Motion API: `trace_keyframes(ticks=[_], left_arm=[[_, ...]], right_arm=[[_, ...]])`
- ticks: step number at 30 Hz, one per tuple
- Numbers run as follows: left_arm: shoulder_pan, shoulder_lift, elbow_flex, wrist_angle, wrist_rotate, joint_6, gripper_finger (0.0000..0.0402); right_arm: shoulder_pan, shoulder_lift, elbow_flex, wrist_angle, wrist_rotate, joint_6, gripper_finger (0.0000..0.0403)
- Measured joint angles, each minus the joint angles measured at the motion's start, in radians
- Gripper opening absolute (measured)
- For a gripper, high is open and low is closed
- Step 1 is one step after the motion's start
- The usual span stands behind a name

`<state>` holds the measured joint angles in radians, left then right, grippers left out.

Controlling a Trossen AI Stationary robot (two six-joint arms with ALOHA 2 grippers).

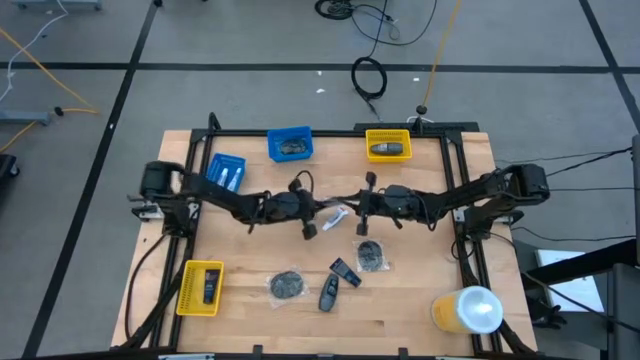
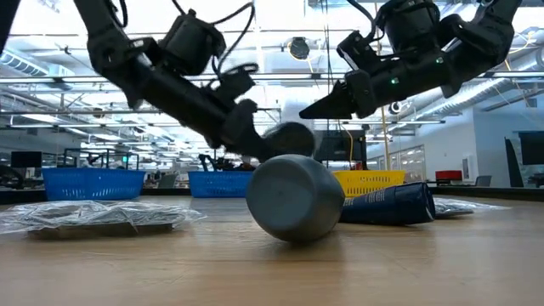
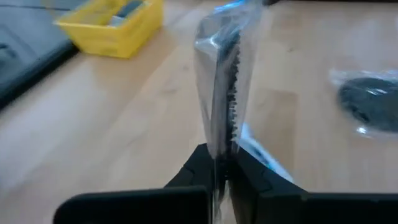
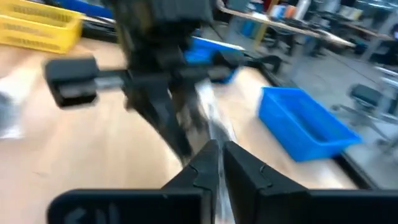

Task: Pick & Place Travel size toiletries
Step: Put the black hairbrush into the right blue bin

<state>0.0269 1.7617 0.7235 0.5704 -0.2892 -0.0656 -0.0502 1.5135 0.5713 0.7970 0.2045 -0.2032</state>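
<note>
Both grippers pinching one bagged dark item

The left gripper [image 1: 322, 214] and right gripper [image 1: 350, 211] each clamp an end of the item [image 1: 336, 213], held above the table [image 1: 250, 260], behind the round pads [image 1: 370, 256].

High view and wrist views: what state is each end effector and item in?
Left end effector: shut on the bagged item.
Right end effector: shut on the same bagged item.
Bagged item: held between both, above the table.
Dark bottle: lying flat.
</note>
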Motion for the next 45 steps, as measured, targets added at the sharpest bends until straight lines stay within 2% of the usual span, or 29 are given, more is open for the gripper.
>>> trace_keyframes(ticks=[5, 8, 12, 15, 19, 22, 26, 30, 34, 39, 45], left_arm=[[0.003, -0.177, 0.0, -0.331, -0.15, -0.035, 0.0047], [0.049, -0.295, 0.0, -0.518, -0.212, -0.059, 0.0049], [0.211, -0.424, 0.0, -0.664, -0.169, -0.061, 0.0022], [0.369, -0.462, 0.019, -0.677, -0.024, 0.024, 0.0012], [0.55, -0.421, 0.094, -0.706, 0.16, 0.1, 0.0034], [0.632, -0.349, 0.167, -0.804, 0.189, 0.157, 0.0047], [0.69, -0.26, 0.269, -0.869, 0.235, 0.223, 0.0041], [0.713, -0.165, 0.345, -0.924, 0.337, 0.282, 0.0027], [0.713, -0.081, 0.42, -0.974, 0.326, 0.307, 0.0025], [0.702, -0.015, 0.492, -1.069, 0.325, 0.367, 0.0049], [0.703, -0.016, 0.515, -1.125, 0.358, 0.389, 0.009]], right_arm=[[0.0, -0.068, -0.003, -0.136, 0.119, 0.011, 0.0049], [-0.001, -0.079, -0.037, -0.136, 0.135, 0.076, 0.0065], [-0.001, -0.06, -0.114, -0.031, 0.132, 0.093, 0.0077], [-0.001, -0.06, -0.161, 0.091, 0.132, 0.06, 0.0081], [-0.001, -0.06, -0.195, 0.221, 0.132, 0.056, 0.0081], [-0.001, -0.061, -0.204, 0.25, 0.131, 0.056, 0.0079], [-0.001, -0.06, -0.204, 0.25, 0.131, 0.057, 0.0078], [0.0, -0.06, -0.204, 0.249, 0.131, 0.06, 0.0079], [0.0, -0.06, -0.204, 0.25, 0.125, 0.06, 0.0078], [0.0, -0.06, -0.204, 0.25, 0.074, 0.06, 0.0078], [0.0, -0.06, -0.204, 0.251, 0.054, 0.06, 0.0075]])
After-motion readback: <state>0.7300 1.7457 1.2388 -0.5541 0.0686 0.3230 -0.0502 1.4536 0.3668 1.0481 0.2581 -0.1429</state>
